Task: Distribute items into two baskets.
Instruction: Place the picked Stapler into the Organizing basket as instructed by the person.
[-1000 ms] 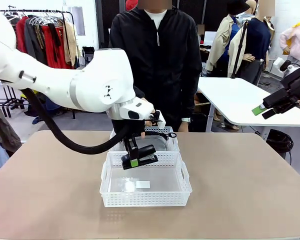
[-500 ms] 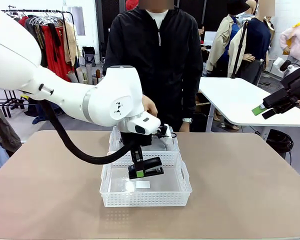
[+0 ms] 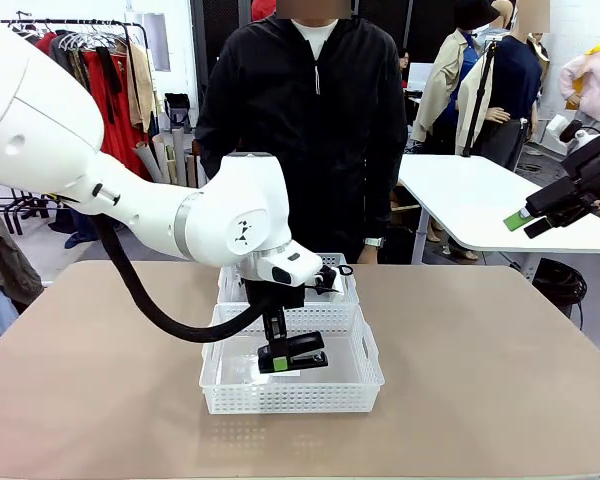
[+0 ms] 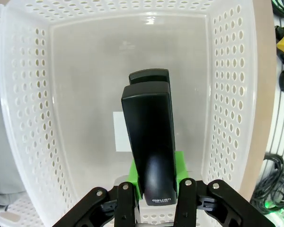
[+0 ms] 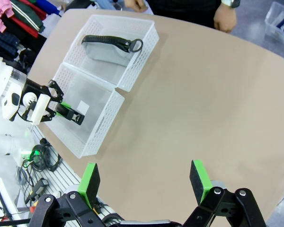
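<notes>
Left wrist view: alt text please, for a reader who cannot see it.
The left hand grips a black stapler between green pads, holding it inside a white lattice basket. A white label lies on the basket floor behind the stapler.

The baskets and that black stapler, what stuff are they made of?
The baskets look like white plastic: smooth, a bit see-through, with rows of moulded holes. The stapler, held in the left gripper, looks like matte black plastic on top, with a soft sheen; any metal inside can't be seen.
</notes>
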Available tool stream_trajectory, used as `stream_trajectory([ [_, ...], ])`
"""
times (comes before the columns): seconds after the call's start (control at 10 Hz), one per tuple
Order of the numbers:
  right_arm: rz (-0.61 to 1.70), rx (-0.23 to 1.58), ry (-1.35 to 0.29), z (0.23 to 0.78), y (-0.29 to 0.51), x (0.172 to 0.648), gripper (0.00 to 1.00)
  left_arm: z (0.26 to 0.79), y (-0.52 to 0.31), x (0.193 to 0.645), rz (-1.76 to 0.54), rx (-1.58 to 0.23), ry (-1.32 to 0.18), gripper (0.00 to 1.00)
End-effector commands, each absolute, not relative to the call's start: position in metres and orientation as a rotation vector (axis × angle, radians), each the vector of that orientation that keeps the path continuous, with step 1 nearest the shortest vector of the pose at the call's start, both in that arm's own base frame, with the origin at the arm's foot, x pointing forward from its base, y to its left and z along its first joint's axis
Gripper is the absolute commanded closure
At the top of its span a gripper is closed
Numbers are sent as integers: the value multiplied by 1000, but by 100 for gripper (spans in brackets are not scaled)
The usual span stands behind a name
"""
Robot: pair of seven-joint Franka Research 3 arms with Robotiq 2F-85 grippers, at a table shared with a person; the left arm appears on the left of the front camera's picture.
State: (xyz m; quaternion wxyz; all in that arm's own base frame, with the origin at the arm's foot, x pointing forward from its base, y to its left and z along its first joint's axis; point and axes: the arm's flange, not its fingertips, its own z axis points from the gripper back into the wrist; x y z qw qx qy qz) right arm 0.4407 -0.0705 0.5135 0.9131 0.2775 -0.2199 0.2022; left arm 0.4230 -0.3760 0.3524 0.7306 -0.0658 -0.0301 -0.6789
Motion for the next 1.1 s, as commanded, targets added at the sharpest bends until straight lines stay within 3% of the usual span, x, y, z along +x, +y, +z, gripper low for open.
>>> stream_trajectory([
  [0.0,417,574,-457,515,-70,440,0,352,-374,428,-1520,-125,-65,100],
  [0.6,417,574,-457,515,-70,440,0,340,-377,429,-1534,-133,-35,100],
  [0.7,417,574,-457,515,-70,440,0,339,-377,430,-1532,-129,-15,90],
  [1.0,417,574,-457,515,-70,440,0,339,-375,430,-1525,-144,-23,35],
])
